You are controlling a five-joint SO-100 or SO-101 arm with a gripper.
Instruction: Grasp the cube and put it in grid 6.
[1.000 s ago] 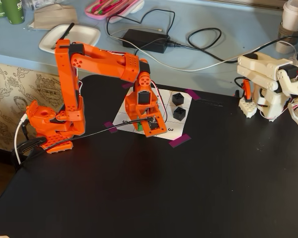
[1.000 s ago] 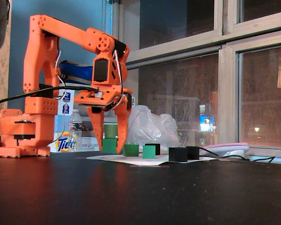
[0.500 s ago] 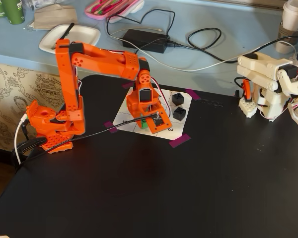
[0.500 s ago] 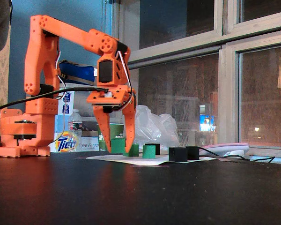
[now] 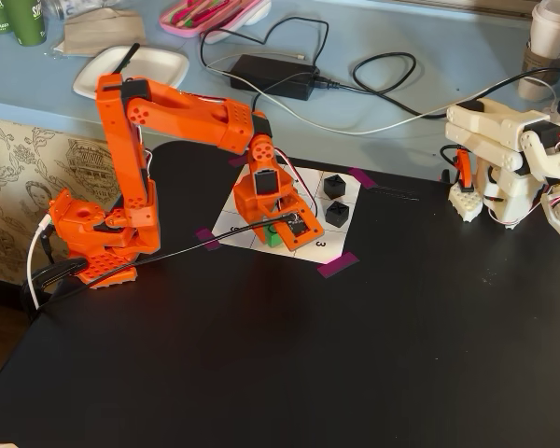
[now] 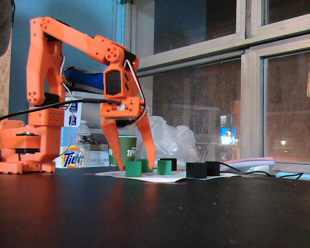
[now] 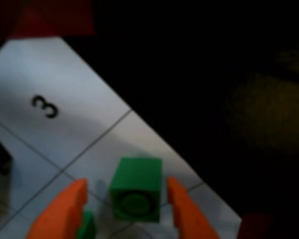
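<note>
The cube (image 7: 135, 188) sits on the white sheet (image 7: 65, 124), resting flat in the cell next to the one printed "3" (image 7: 44, 106); in the wrist view that numeral lies toward 10 o'clock from the cube. The number of the cube's own cell is not visible, so whether this is grid 6 cannot be read directly, though its place beside the "3" cell along the sheet's edge suggests it may well be. The hand (image 7: 127, 199) stands with its two orange fingers apart, one on each side of the cube with a sliver of white showing between each finger and the cube's faces, so nothing is gripped. In a fixed view the hand (image 6: 132, 163) points down over a green cube (image 6: 133, 168) that rests on the sheet, with other green and black cubes (image 6: 196, 170) lined up toward 3 o'clock. By the look of it, the placing is done or nearly so; what remains is to lift the hand clear without nudging the cube.
</note>
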